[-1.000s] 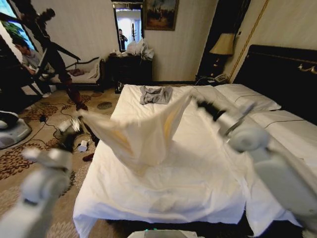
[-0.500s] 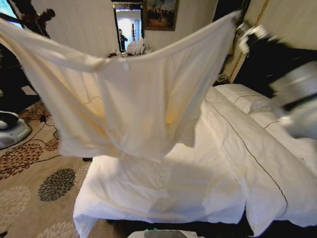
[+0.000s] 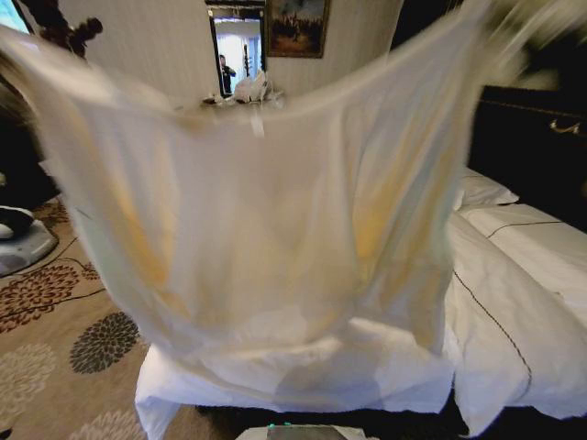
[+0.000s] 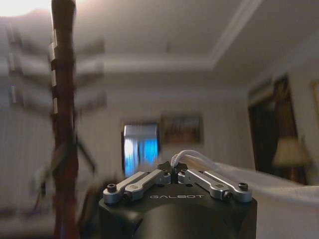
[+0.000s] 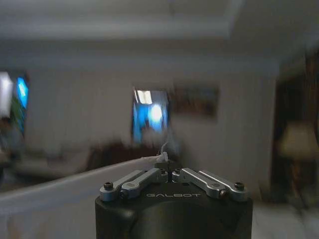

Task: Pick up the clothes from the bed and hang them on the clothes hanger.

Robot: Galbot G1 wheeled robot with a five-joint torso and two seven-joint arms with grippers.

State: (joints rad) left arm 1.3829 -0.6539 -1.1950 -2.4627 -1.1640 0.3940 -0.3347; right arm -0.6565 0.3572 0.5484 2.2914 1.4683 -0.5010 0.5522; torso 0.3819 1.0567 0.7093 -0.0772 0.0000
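Two grippers, left gripper [image 4: 174, 175] and right gripper [image 5: 168, 169], are clamped on the clothes [image 3: 275, 257], spread high above the bed [image 3: 514, 302]. A thin pinched edge could slip if tugged wider.

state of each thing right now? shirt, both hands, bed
shirt: lifted off the bed, spread wide in the air between the two hands
left hand: shut on a pinch of the shirt's cloth
right hand: shut on the shirt's edge
bed: white sheets rumpled, partly hidden behind the shirt
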